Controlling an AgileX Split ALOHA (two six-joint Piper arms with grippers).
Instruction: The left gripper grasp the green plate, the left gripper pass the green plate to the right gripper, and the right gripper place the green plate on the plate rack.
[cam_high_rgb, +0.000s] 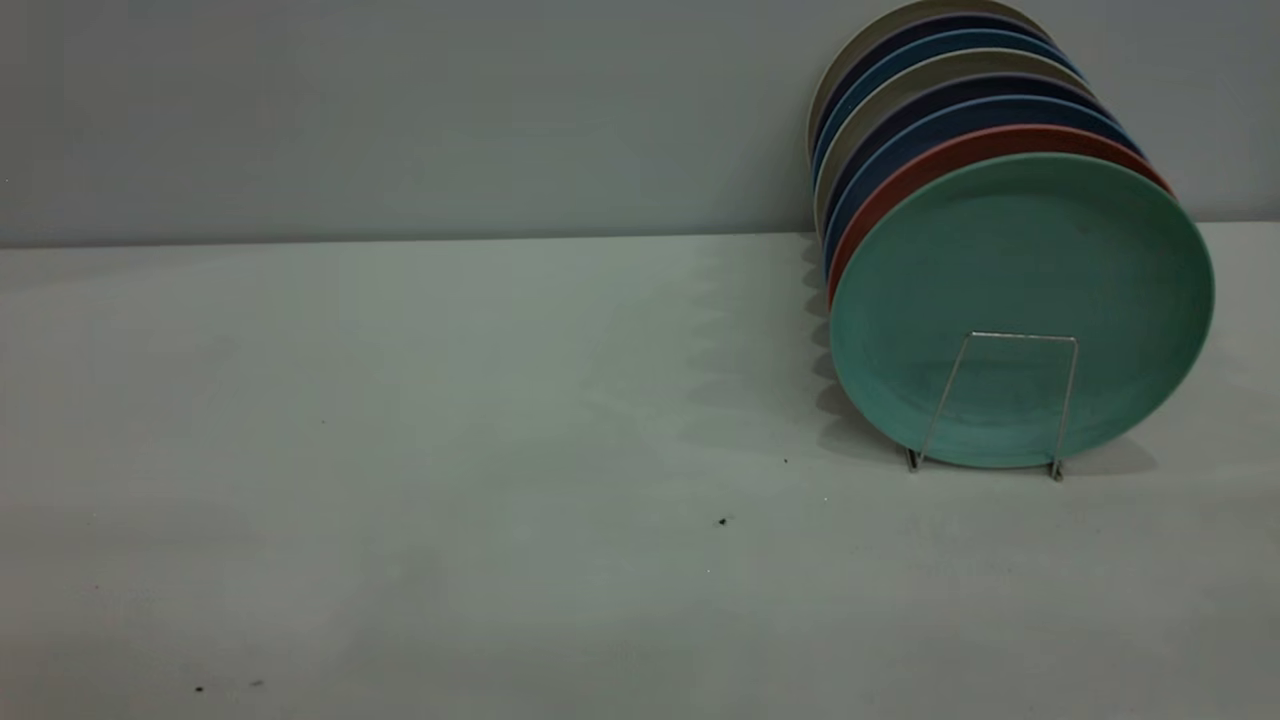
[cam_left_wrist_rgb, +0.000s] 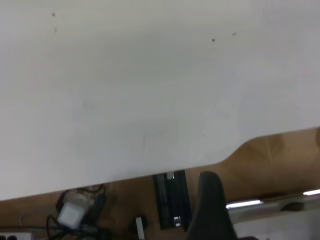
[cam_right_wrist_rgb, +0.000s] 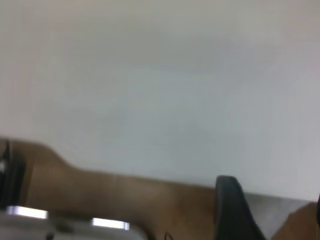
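Note:
The green plate (cam_high_rgb: 1020, 270) stands upright in the front slot of the plate rack (cam_high_rgb: 1012, 336) at the right of the table, behind the front wire loop. Neither gripper shows in the exterior view. In the left wrist view only one black finger (cam_left_wrist_rgb: 212, 205) of the left gripper shows, over the table's edge, with nothing against it. The right gripper (cam_right_wrist_rgb: 272, 200) is open and empty above the table's edge, with one finger (cam_right_wrist_rgb: 230, 210) in full view and the other only just showing at the side.
Behind the green plate stand a salmon-pink plate (cam_high_rgb: 900, 190), blue plates (cam_high_rgb: 960, 115) and grey ones, all leaning in the rack. A white table (cam_high_rgb: 400, 450) spreads to the left. Cables and a white block (cam_left_wrist_rgb: 72, 215) lie below the table's edge.

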